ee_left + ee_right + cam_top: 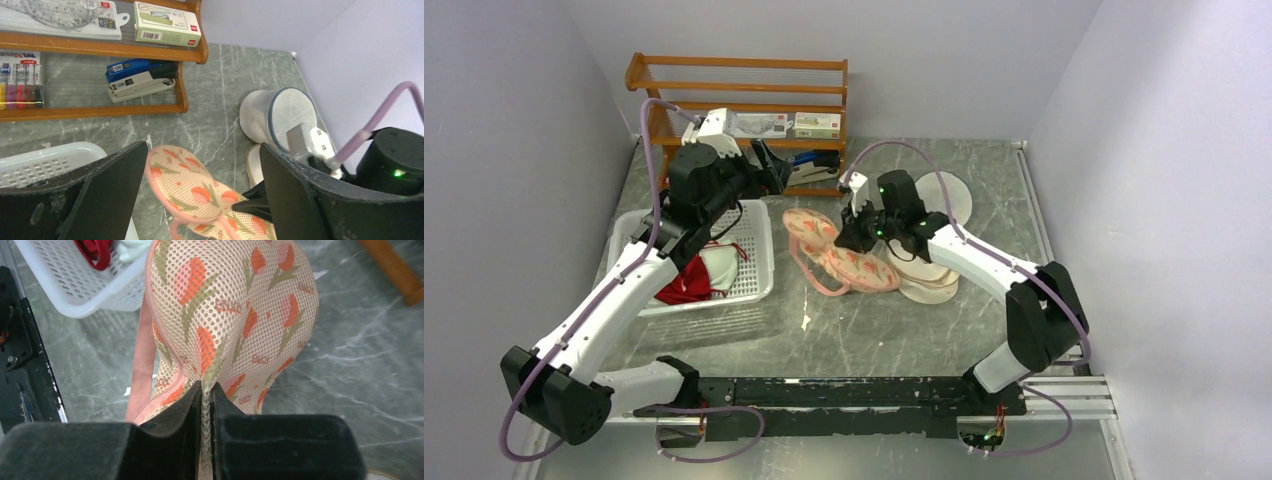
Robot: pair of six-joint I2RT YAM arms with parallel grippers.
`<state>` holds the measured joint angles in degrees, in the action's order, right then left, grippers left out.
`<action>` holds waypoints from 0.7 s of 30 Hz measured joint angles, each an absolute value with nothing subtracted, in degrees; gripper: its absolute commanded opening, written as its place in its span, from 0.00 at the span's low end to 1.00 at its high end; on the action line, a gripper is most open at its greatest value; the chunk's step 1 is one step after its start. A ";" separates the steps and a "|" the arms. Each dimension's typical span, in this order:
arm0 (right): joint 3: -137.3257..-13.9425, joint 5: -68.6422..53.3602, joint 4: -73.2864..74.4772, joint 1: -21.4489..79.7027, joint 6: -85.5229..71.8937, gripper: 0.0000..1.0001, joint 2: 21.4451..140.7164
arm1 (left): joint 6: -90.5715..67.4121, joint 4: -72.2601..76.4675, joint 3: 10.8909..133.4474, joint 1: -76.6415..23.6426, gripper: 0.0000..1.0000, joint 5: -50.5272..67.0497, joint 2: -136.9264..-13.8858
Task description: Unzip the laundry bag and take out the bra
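The peach-pink laundry bag (839, 250) lies in the middle of the table, its two lobes printed with orange-red motifs. My right gripper (852, 238) is shut on a fold of the bag's mesh between the lobes; in the right wrist view (205, 392) the bag (235, 315) rises from the jaws. A pink band (142, 365) hangs along its left edge. My left gripper (776, 172) is open and empty, above and behind the bag's far lobe. In the left wrist view (202, 200) the bag (190, 185) shows between its spread fingers. The bra is hidden.
A white basket (749, 250) at the left holds a dark red garment (682, 285) and a white cloth. A wooden shelf (734, 90) with staplers and boxes stands at the back. Cream round pouches (949, 200) lie right of the bag, under my right arm.
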<state>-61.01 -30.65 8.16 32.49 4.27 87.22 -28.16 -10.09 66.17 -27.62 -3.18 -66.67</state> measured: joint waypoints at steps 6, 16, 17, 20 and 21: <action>-56.34 -31.14 4.95 33.52 -1.96 0.45 89.19 | -28.16 -10.09 66.17 -27.62 0.94 -3.18 -67.64; -54.22 -32.42 2.17 29.19 -12.25 0.73 86.02 | -28.14 -10.09 66.17 -27.62 0.94 -3.18 -68.60; -54.22 -32.21 2.35 26.92 -12.93 0.73 85.69 | -28.16 -10.09 66.17 -27.62 0.94 -3.18 -68.62; -53.25 -31.00 2.63 21.56 -14.46 0.73 85.62 | -28.14 -10.09 66.17 -27.62 0.94 -3.18 -68.69; -52.40 -30.33 3.14 20.62 -14.72 0.73 85.62 | -28.14 -10.09 66.17 -27.62 0.94 -3.18 -68.71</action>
